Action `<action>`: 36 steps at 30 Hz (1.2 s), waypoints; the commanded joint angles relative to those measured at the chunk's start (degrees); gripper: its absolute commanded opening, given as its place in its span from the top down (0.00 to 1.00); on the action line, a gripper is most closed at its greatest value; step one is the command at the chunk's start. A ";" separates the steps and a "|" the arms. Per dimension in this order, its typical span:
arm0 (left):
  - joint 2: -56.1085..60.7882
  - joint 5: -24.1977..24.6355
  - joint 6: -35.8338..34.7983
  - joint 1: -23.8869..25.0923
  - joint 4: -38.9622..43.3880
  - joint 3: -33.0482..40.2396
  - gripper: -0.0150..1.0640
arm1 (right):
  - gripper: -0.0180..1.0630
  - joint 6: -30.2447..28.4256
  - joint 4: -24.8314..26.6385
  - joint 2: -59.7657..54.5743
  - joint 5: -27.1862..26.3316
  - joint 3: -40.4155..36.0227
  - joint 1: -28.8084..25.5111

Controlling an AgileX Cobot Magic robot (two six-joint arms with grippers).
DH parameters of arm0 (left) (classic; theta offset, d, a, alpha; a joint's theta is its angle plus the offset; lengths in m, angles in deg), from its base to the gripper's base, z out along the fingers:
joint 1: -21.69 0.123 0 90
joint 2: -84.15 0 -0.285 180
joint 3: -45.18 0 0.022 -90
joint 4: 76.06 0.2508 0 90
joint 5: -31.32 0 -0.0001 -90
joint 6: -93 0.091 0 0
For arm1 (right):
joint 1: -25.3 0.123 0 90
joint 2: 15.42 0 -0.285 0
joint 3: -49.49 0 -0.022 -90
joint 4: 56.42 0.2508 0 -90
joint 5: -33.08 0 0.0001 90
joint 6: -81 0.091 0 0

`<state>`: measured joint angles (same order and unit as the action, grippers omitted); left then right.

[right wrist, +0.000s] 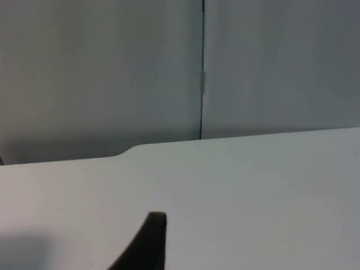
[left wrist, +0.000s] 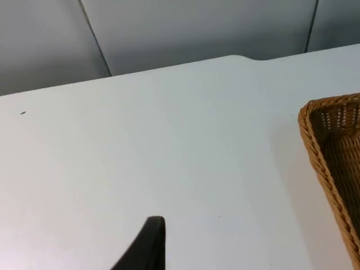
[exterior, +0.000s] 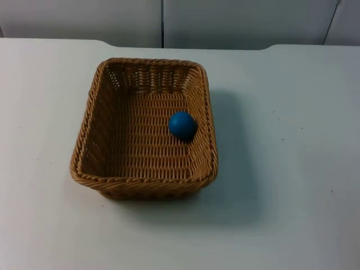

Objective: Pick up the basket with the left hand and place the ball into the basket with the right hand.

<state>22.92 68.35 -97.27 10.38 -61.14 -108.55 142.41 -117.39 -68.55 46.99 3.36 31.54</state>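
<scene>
- Ball [exterior: 182, 125]: blue, smooth and round, already lying inside the basket [exterior: 95, 98] against its right wall, so the task looks finished or nearly so.
- Risk: a round ball on a ridged weave rolls freely; any tilt or bump of the basket could send it across the floor or over the low rim.
- Basket: tan wicker, rectangular with rounded corners, braided rim, resting on the white, matte tabletop [exterior: 292, 169].
- Left hand [left wrist: 147, 247]: beside the basket, apart from its rim; whether it is open or closed I cannot tell.
- Right hand [right wrist: 147, 244]: over bare tabletop facing the grey partition wall [right wrist: 101, 73]; state likewise unclear.
</scene>
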 commanded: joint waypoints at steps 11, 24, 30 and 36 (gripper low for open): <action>18.81 10.55 -3.82 -0.41 2.94 9.79 0.01 | 0.02 -25.01 21.61 11.95 24.01 0.36 8.61; 30.73 21.22 -4.65 -0.41 -3.58 13.78 0.01 | 0.02 -36.95 32.13 32.42 35.55 -2.51 8.61; 34.94 28.86 -1.36 -0.41 -6.16 13.78 0.01 | 0.02 -42.03 35.66 35.92 39.96 -1.65 10.44; 37.99 31.34 1.11 -0.28 -8.87 13.65 0.01 | 0.02 -44.91 38.16 37.19 44.48 1.43 10.89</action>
<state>60.33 99.07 -97.04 10.38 -69.02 -94.91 98.76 -79.86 -31.90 90.95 4.09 42.20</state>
